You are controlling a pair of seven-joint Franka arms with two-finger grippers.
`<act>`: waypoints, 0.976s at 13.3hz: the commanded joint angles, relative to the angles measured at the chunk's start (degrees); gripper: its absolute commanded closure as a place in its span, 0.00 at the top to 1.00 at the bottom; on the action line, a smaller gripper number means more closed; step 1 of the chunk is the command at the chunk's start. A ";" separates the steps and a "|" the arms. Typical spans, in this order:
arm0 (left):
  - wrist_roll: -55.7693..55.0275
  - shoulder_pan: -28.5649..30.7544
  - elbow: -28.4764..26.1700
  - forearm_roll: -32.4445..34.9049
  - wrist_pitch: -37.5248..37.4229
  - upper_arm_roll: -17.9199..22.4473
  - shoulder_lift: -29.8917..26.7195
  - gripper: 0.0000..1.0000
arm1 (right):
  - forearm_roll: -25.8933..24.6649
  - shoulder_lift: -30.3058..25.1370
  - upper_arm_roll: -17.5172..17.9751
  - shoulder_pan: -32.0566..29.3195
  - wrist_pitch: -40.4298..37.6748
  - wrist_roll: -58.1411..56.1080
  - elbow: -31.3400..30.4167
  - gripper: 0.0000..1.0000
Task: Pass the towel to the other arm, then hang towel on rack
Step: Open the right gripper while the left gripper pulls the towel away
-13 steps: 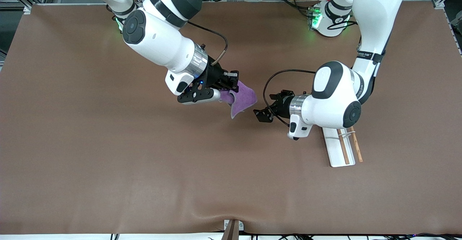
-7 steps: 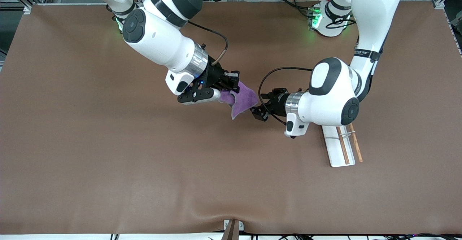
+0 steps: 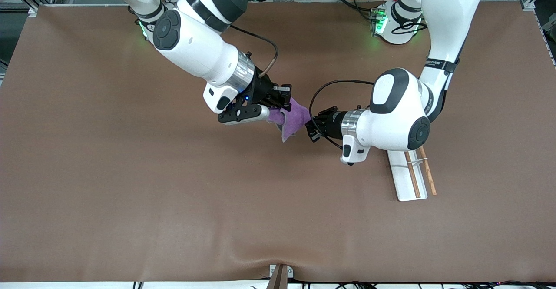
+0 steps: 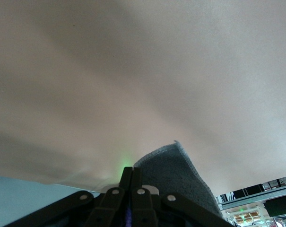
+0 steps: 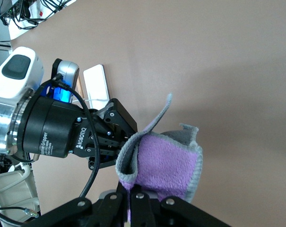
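1. Front view: my right gripper (image 3: 281, 106) pinches the towel (image 3: 293, 120) up in the air, over the middle of the table (image 3: 130, 193), a bit toward the edge where my bases stand. The cloth hangs off my fingers, purple side up, grey hem drooping. My left gripper (image 3: 311, 129) has its tips at the towel's free edge; from here I can't tell whether its fingers press cloth or just touch it. The rack (image 3: 410, 177) lies toward my left arm's end of the table, its white base partly under my left forearm, two brown rods along it.

2. Left wrist view: my left fingers (image 4: 130, 189) look pressed together, w/ the grey back of the towel (image 4: 176, 175) rising right beside them and a bit of purple showing low betw. the finger links. I judge they're clamped on the cloth edge.

3. Right wrist view: my right fingers (image 5: 135, 203) are closed on the folded purple towel (image 5: 164, 163); the left gripper (image 5: 115, 137) sits right against the fold, rack base (image 5: 96, 85) visible farther off.

4. Step: the handover, both grippers on the cloth, I judge. Next: right must let go only once the left grip is firm, then back off; left carries the towel to the rack and drapes it over the rods. Risk: a thin edge grip slipping.
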 commanded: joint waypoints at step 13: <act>8.12 10.50 3.17 14.94 -6.85 1.32 -4.74 0.00 | 0.18 -0.72 -1.24 -2.53 -8.19 -0.46 0.11 1.00</act>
